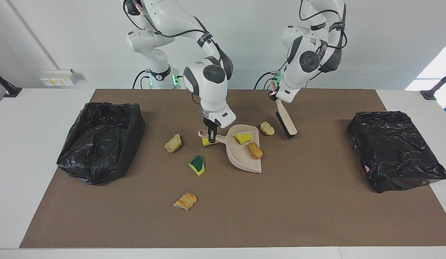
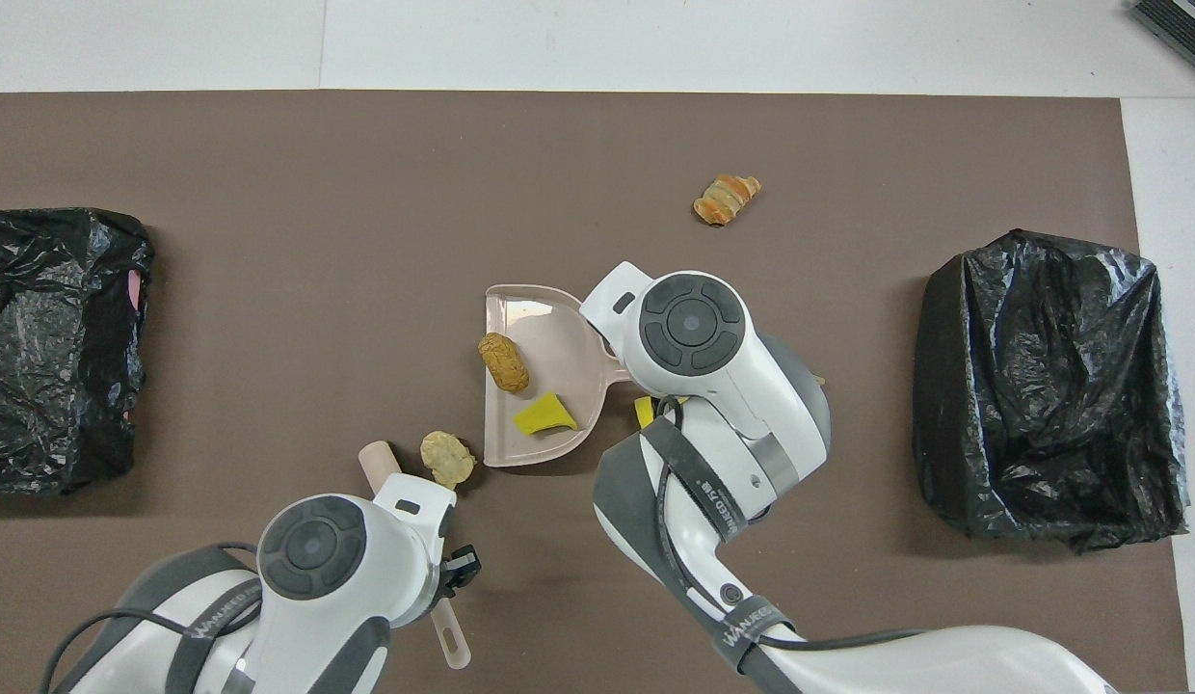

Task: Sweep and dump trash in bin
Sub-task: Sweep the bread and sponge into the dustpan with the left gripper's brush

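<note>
I have two fixed cameras. My facing camera sits high across the table, looking back at both arm bases at its twelve o'clock and taking in the whole brown mat (image 1: 316, 216). My overhead camera hangs above the robots' end, aimed steeply down and closer in, arms entering from six o'clock. Both share the mat, the dustpan (image 1: 244, 158) (image 2: 549, 337) and both black bins, turned half a circle.

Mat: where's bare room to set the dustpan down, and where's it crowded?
Bare: the wide strip of mat between the dustpan and the bin bag at the left arm's end. Crowded: around the dustpan, with scraps beside it, and toward the other bin bag, where a green-topped sponge lies.
</note>
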`<state>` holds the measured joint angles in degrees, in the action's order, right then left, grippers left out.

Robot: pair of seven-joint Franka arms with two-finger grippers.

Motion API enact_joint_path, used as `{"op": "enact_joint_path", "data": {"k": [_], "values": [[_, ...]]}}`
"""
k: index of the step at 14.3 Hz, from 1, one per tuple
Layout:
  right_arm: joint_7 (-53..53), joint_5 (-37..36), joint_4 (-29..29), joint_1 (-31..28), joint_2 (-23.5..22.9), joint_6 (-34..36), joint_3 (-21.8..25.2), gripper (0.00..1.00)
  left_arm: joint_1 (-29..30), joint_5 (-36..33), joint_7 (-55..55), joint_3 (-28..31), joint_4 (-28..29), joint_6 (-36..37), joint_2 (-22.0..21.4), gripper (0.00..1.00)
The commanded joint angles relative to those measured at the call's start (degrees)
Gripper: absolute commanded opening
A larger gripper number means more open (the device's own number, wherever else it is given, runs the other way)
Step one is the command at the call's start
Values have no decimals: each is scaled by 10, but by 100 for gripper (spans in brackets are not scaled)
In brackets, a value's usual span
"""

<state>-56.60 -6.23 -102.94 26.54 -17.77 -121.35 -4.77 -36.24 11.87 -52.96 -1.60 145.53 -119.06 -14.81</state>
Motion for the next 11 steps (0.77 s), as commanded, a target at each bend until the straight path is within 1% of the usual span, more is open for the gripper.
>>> {"op": "enact_joint_path", "data": {"k": [1, 3, 6, 8, 11], "values": [[-21, -12, -15, -4, 5, -8, -5, 0, -23, 3, 13, 6, -1, -69, 30, 0], [-21, -12, -15, -4, 5, -8, -5, 0, -24, 8, 47, 6, -30, -90, 55, 0], [-20, -12, -15, -4, 5, -7, -5, 0, -27, 10, 51, 5, -93, -114, 99, 0], [-19, -12, -15, -5, 5, -6, -5, 0, -41, 10, 69, 5, -118, -120, 113, 0], [-10, 1, -23, -20, 9, -11, -6, 0, -42, 10, 71, 5, -126, -125, 118, 0]]}}
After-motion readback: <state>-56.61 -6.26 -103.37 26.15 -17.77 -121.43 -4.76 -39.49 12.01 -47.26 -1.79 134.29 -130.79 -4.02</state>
